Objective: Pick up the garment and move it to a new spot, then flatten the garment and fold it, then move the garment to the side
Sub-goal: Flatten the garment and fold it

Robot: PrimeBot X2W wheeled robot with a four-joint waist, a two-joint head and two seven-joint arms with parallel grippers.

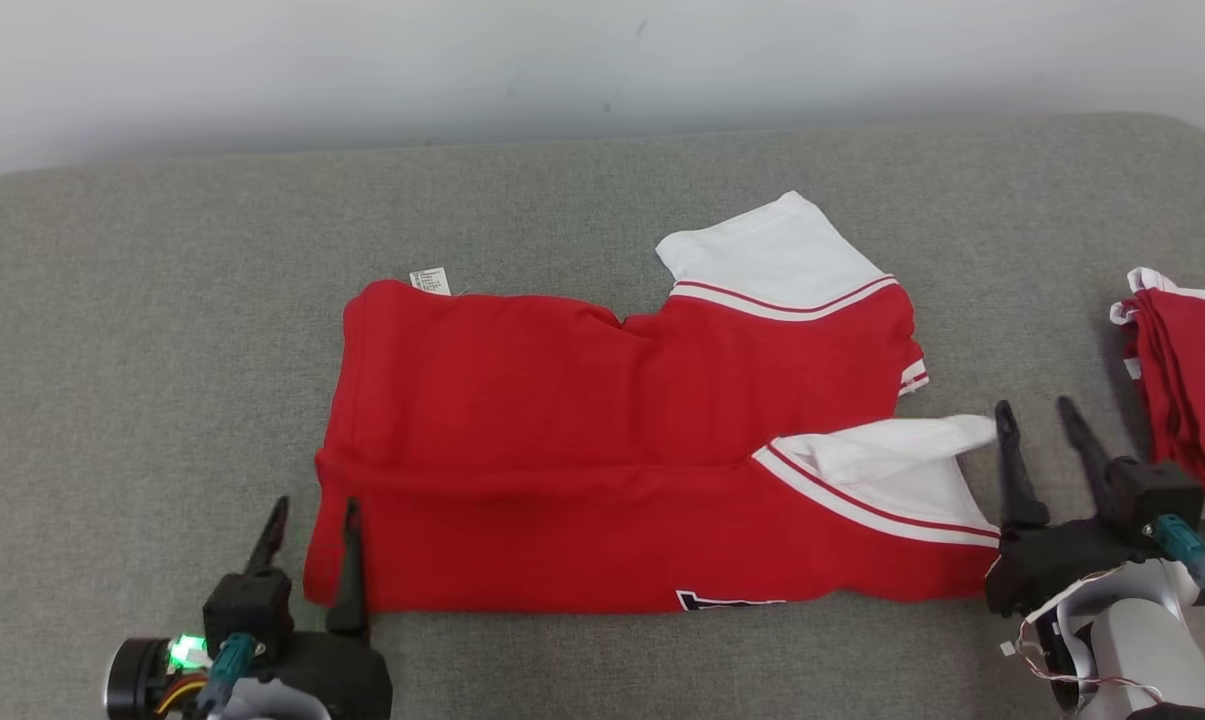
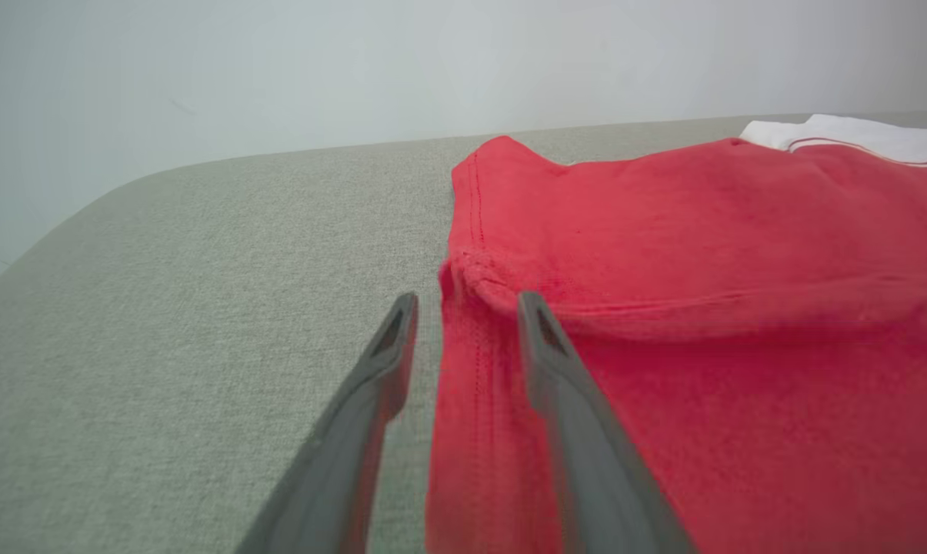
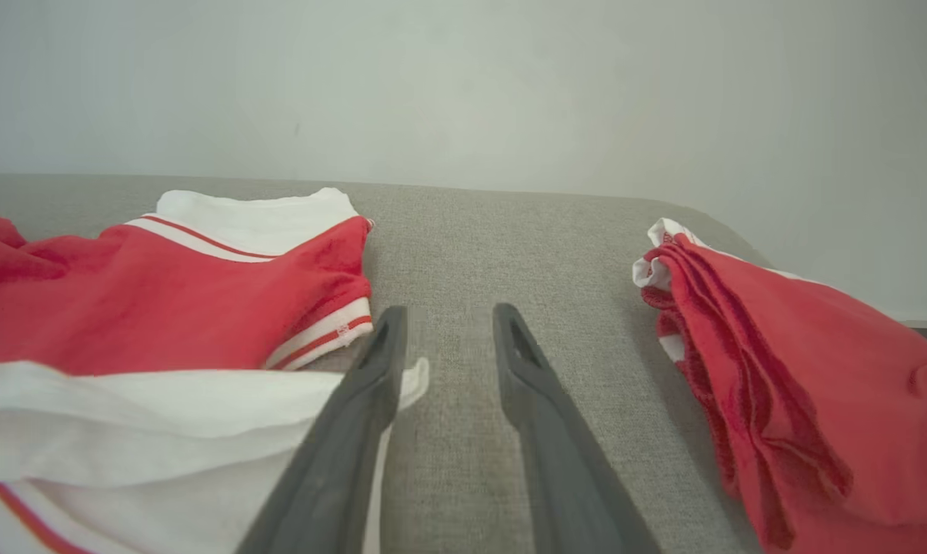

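The garment [image 1: 562,400] is a red shirt with white, red-striped sleeves, lying folded lengthwise in the middle of the grey padded surface [image 1: 162,300]. My left gripper [image 1: 316,505] stands open at its lower left corner. In the left wrist view the garment [image 2: 701,231] has its left hem running between the fingers of the left gripper [image 2: 467,302], one finger over the cloth and one over the bare surface. My right gripper [image 1: 1034,406] stands open just right of the near white sleeve [image 1: 892,450]. In the right wrist view the garment [image 3: 125,300] lies left of the right gripper [image 3: 449,310], and the sleeve's tip [image 3: 415,381] pokes past the left finger.
A pile of folded red and white clothes [image 1: 1187,380] lies at the right edge of the surface, close to my right gripper; the pile [image 3: 778,369] also shows in the right wrist view. A pale wall runs behind the surface's far edge.
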